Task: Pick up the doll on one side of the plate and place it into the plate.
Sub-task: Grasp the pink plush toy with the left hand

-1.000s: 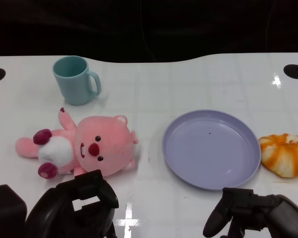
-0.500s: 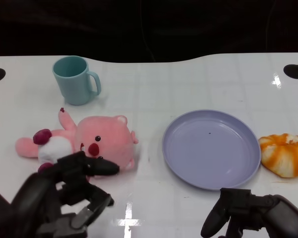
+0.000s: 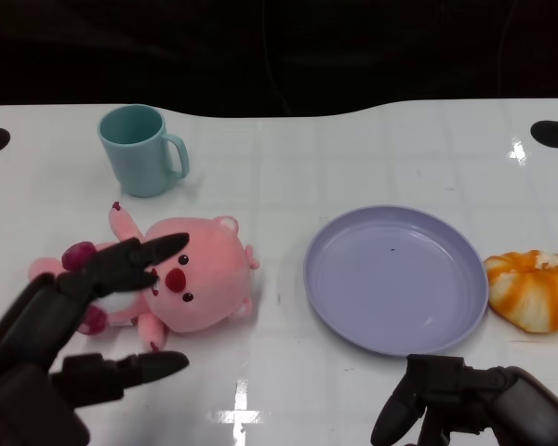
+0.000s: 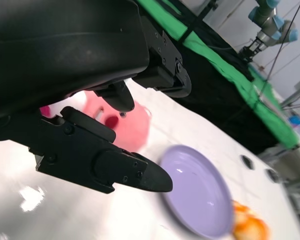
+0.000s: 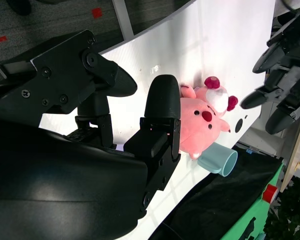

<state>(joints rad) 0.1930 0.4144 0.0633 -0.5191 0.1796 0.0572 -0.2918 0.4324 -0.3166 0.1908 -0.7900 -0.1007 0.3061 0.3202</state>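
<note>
A pink plush doll (image 3: 191, 279) lies on its back on the white table, left of the lavender plate (image 3: 395, 277). My left hand (image 3: 70, 348) hovers over the doll's body with fingers spread apart, holding nothing; one finger reaches across the doll's white belly. The left wrist view shows the doll (image 4: 127, 125) beyond the fingers and the plate (image 4: 195, 192) further off. My right hand (image 3: 474, 409) stays low at the near edge, in front of the plate, fingers apart and empty. The right wrist view shows the doll (image 5: 205, 122) and my left hand (image 5: 282, 75).
A teal mug (image 3: 141, 150) stands behind the doll. An orange and white plush pumpkin (image 3: 535, 290) lies right of the plate. Black round marks (image 3: 551, 133) sit at the table's far corners. The table's far edge meets a dark background.
My left hand has risen and moved forward from the near edge, opening its fingers over the doll. The right hand has barely moved. The doll and plate lie as before.
</note>
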